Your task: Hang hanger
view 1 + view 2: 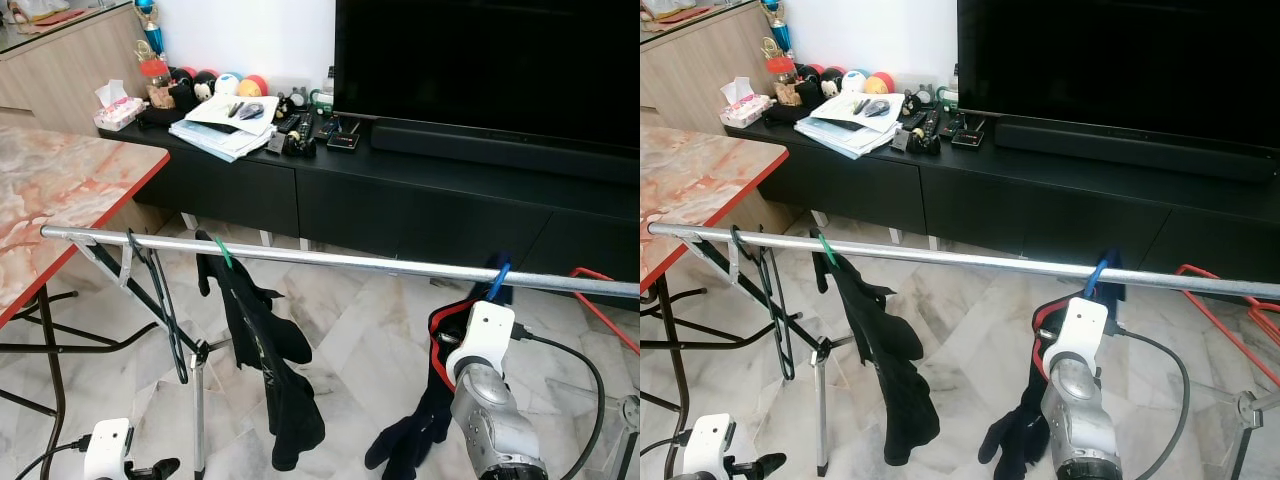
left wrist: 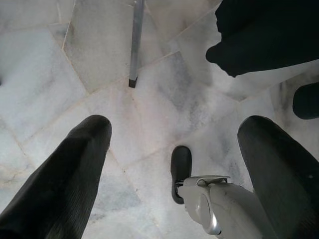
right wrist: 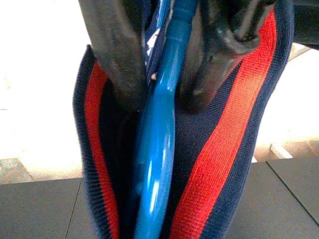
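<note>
A blue hanger [image 3: 158,149] carries a navy garment with red trim [image 3: 224,129]. Its hook [image 1: 498,278] sits over the silver rail [image 1: 350,260] near the right end. My right gripper [image 3: 162,94] is shut on the hanger's neck, one black finger [image 3: 117,50] on each side. In the eye views my right arm [image 1: 495,410] reaches up just under the hook, and the garment [image 1: 420,430] hangs behind it. My left gripper [image 2: 175,124] hangs low at the left [image 1: 150,468], open above the marble floor.
A green hanger with a black garment [image 1: 265,360] and a bare black hanger [image 1: 160,300] hang on the rail's left part. A marble table with a red edge [image 1: 60,190] stands left. The black TV console [image 1: 400,190] is behind. A rack leg [image 1: 198,410] stands near my left arm.
</note>
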`<state>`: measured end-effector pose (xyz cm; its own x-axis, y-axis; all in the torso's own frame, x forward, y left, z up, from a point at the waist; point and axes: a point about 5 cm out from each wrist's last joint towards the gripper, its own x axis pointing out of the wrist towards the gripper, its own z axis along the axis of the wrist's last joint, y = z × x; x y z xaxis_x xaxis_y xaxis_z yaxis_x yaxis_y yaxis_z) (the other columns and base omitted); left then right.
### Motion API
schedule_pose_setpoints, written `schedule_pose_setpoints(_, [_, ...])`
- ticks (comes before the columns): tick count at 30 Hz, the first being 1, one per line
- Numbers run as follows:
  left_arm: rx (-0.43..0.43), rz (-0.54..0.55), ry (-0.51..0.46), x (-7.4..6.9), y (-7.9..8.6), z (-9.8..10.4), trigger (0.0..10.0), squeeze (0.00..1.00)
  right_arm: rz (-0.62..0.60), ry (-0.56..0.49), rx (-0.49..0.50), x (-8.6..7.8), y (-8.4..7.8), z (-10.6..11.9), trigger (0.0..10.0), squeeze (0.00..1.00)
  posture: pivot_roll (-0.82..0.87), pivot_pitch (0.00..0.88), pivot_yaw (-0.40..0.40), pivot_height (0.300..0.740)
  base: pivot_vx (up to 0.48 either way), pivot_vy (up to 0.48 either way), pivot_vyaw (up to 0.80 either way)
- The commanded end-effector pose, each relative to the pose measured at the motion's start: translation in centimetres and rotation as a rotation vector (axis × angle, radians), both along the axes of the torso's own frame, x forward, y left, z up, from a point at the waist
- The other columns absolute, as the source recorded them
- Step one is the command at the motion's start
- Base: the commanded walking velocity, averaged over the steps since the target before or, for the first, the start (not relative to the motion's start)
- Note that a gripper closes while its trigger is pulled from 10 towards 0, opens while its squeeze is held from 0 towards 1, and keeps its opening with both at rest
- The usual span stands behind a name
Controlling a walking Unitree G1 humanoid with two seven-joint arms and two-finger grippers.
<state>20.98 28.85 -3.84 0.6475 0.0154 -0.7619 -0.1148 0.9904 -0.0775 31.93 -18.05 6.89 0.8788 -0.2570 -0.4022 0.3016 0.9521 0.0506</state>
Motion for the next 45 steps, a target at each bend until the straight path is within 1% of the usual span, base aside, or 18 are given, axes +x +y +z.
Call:
schedule_pose_setpoints(1, [0.008,0.009,0.021,-0.6,0.5,-0.1,10.0,0.00,-0.006,0.007,-0.007,0.0,-0.1,-0.2,0.0,0.00,0.05,0.100,0.070,0.740,0.000,0.000,0.00])
schedule_pose_setpoints(8, [0.007,0.005,0.021,-0.6,0.5,-0.1,10.0,0.00,-0.049,-0.061,-0.015,0.3,-0.6,0.5,0.0,0.00,0.05,0.100,0.070,0.740,0.000,0.000,0.00])
schedule_pose_setpoints(11, [0.007,0.006,0.021,-0.6,0.5,-0.1,10.0,0.00,-0.039,-0.079,-0.032,0.4,-0.5,0.7,0.0,0.00,0.05,0.100,0.070,0.740,0.000,0.000,0.00])
schedule_pose_setpoints(17, [0.010,0.005,0.023,-0.6,0.5,-0.1,10.0,0.00,-0.029,-0.091,-0.036,0.5,-0.3,0.7,0.0,0.00,0.05,0.099,0.071,0.740,0.000,0.000,0.00])
schedule_pose_setpoints(20, [0.013,0.004,0.026,-0.6,0.6,-0.1,10.0,0.00,-0.024,-0.119,-0.070,0.4,-0.3,0.8,0.0,0.00,0.05,0.098,0.070,0.740,0.000,0.000,0.00])
schedule_pose_setpoints(24, [0.013,0.003,0.026,-0.7,0.6,-0.2,10.0,0.00,-0.024,-0.160,-0.081,0.0,-0.3,1.1,0.0,0.00,0.05,0.099,0.069,0.740,0.000,0.000,0.00])
schedule_pose_setpoints(25, [0.013,0.004,0.026,-0.7,0.6,-0.2,10.0,0.00,-0.022,-0.177,-0.094,-0.3,-0.3,1.2,0.0,0.00,0.05,0.098,0.068,0.740,0.000,0.000,0.00])
schedule_pose_setpoints(26, [0.013,0.005,0.026,-0.7,0.6,-0.2,10.0,0.00,-0.016,-0.209,-0.123,-1.0,-0.3,1.3,0.0,0.00,0.04,0.099,0.068,0.740,0.000,0.000,0.00])
schedule_pose_setpoints(28, [0.013,0.005,0.027,-0.7,0.6,-0.2,10.0,0.00,-0.019,-0.218,-0.145,-1.6,-0.4,1.3,0.0,0.00,0.04,0.099,0.068,0.740,0.000,0.000,0.00])
schedule_pose_setpoints(29, [0.014,0.004,0.028,-0.8,0.6,-0.2,10.0,0.00,-0.031,-0.217,-0.155,-2.3,-0.5,1.1,0.0,0.00,0.04,0.100,0.067,0.740,0.000,0.000,0.00])
schedule_pose_setpoints(32, [0.017,0.002,0.029,-0.8,0.6,-0.2,10.0,0.00,-0.051,-0.212,-0.154,-3.6,-0.8,0.5,0.0,0.00,0.04,0.101,0.067,0.740,0.000,0.000,0.00])
schedule_pose_setpoints(35, [0.019,0.002,0.030,-0.8,0.6,-0.2,10.0,0.00,-0.055,-0.211,-0.151,-4.5,-0.9,0.2,0.0,0.00,0.03,0.100,0.065,0.740,0.000,0.000,0.00])
schedule_pose_setpoints(36, [0.022,0.002,0.028,-0.8,0.7,-0.2,10.0,0.00,-0.033,-0.221,-0.129,-5.2,-0.6,-0.1,0.0,0.00,0.03,0.098,0.065,0.740,0.000,0.000,0.00])
schedule_pose_setpoints(38, [0.025,0.001,0.027,-0.9,0.7,-0.2,10.0,0.00,0.004,-0.232,-0.116,-5.8,-0.2,-0.4,0.0,0.00,0.03,0.097,0.064,0.740,0.000,0.000,0.00])
schedule_pose_setpoints(40, [0.025,0.001,0.028,-0.9,0.6,-0.2,10.0,0.00,0.013,-0.234,-0.116,-6.0,-0.1,-0.5,0.0,0.00,0.03,0.097,0.064,0.740,0.000,0.000,0.00])
schedule_pose_setpoints(43, [0.044,0.007,0.024,-0.9,0.8,-0.2,10.0,0.00,0.017,-0.202,-0.105,-6.5,0.0,-1.2,0.0,0.00,0.03,0.087,0.062,0.740,0.000,0.000,0.00])
schedule_pose_setpoints(45, [0.062,0.020,0.020,-1.0,0.9,-0.2,10.0,0.00,-0.001,-0.189,-0.088,-6.7,0.0,-1.5,8.9,0.00,0.02,0.078,0.062,0.740,0.000,0.000,0.00])
